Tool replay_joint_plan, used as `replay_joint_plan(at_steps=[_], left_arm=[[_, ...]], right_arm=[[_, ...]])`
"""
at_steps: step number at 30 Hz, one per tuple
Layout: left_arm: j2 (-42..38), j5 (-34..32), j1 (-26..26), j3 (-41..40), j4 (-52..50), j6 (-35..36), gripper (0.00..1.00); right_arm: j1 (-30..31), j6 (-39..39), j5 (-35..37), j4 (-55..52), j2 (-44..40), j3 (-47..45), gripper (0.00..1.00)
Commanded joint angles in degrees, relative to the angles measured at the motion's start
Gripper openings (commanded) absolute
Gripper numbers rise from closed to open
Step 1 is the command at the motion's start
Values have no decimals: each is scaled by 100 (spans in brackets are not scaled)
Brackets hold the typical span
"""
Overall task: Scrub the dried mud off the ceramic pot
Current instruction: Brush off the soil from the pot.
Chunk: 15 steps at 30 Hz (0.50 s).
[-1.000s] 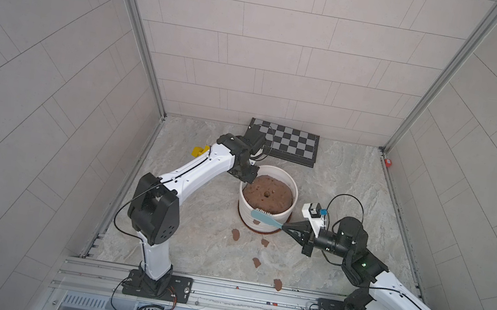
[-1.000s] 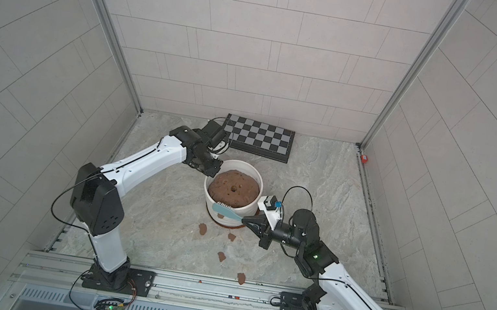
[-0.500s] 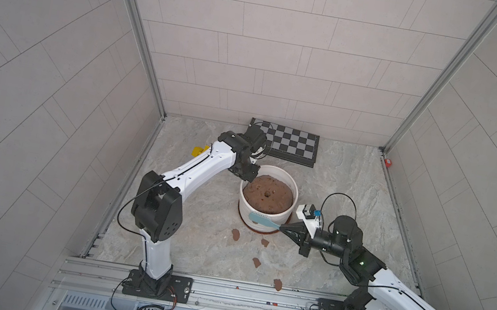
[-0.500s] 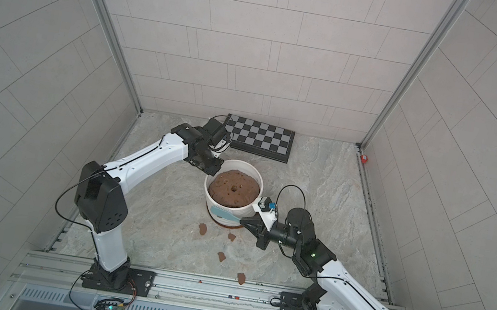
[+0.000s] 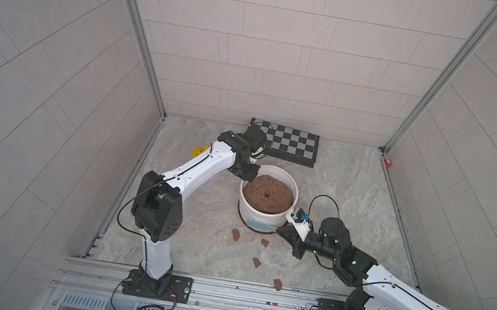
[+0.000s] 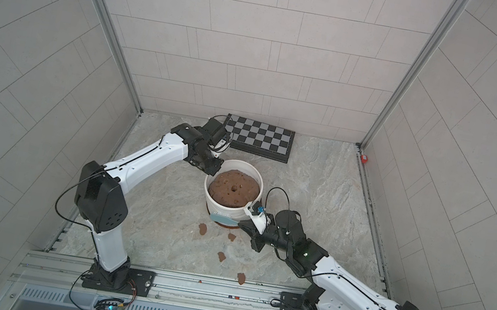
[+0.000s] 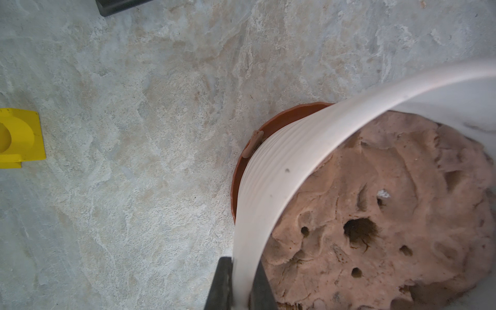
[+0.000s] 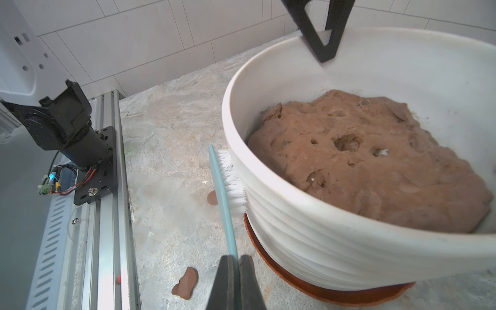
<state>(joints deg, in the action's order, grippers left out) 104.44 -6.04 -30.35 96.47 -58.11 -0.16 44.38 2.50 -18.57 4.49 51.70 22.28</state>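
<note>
The white ribbed ceramic pot (image 5: 251, 211) (image 6: 218, 207) stands on a terracotta saucer (image 8: 322, 291), filled with a brown soil mound. My left gripper (image 5: 245, 177) (image 7: 241, 284) is shut on the pot's far-left rim (image 7: 295, 161), one finger outside and one inside. My right gripper (image 5: 282, 231) (image 8: 236, 271) is shut on the handle of a light-blue brush (image 5: 259, 225) (image 8: 224, 188), whose white bristles press against the pot's front wall (image 8: 308, 228). Several chips of dried mud (image 5: 235, 234) (image 8: 185, 283) lie on the floor before the pot. A brownish strip (image 7: 253, 143) sits on the saucer's edge.
A chessboard (image 5: 287, 141) lies at the back behind the pot. A yellow block (image 5: 199, 151) (image 7: 18, 137) sits by the left wall. The aluminium rail (image 5: 217, 290) with both arm bases runs along the front. A small red item (image 5: 388, 161) is at the right wall.
My right gripper has moved left toward the pot, and the brush head has slid a little lower along the front wall. The left gripper has kept its hold on the rim.
</note>
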Motion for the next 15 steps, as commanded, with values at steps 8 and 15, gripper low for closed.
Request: replay_joint_plan(at_steps=[8, 15], left_arm=[[202, 593, 7, 91, -235, 86, 0], [213, 604, 57, 252, -333, 230, 0]], right_arm=[[-25, 359, 735, 175, 147, -272, 0], [208, 680, 437, 174, -136, -549, 0]])
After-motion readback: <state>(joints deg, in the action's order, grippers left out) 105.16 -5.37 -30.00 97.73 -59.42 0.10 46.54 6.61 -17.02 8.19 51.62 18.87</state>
